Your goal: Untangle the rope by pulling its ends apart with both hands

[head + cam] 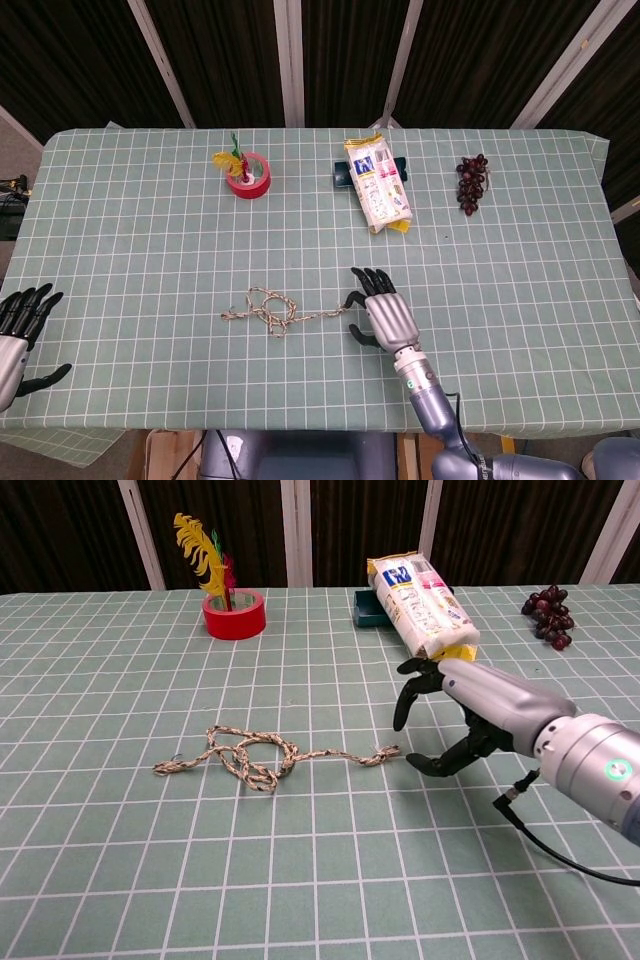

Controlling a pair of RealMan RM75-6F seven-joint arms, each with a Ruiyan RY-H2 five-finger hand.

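Observation:
A thin speckled rope (277, 310) (262, 759) lies tangled in loose loops near the table's middle, one end pointing left, the other right. My right hand (380, 312) (462, 716) hovers just right of the rope's right end (386, 753), fingers spread and thumb low, holding nothing. In the head view my left hand (20, 330) rests open at the table's front left corner, far from the rope's left end (228, 316). It does not show in the chest view.
A red tape roll (248, 176) (234, 614) with feathers stands at the back left. A snack bag (378, 183) (421, 595) on a dark box lies at the back middle. Dark grapes (472, 181) (547, 612) lie at the back right.

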